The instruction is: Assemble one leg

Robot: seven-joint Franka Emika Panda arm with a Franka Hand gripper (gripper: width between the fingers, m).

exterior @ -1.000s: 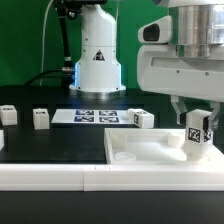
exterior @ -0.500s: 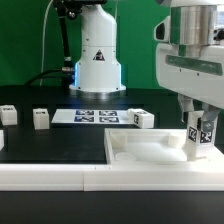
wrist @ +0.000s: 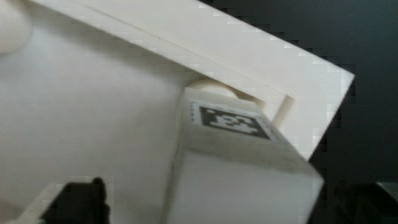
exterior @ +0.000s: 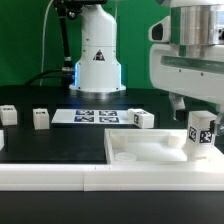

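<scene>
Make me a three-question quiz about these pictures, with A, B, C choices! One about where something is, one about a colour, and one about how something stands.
1. Where is the leg on the exterior view's right?
A. On the bare table
B. At a corner of the panel
C. On top of another leg

2. What colour is the table?
A. Black
B. Red
C. Yellow

3. How does that leg stand?
A. Lying flat
B. Upright
C. Leaning far over

Answers:
1. B, because its foot sits at the panel's corner in both views.
2. A, because the bare surface around the panel is black.
3. B, because it rises straight up from the panel, with its tag facing the exterior camera.
</scene>
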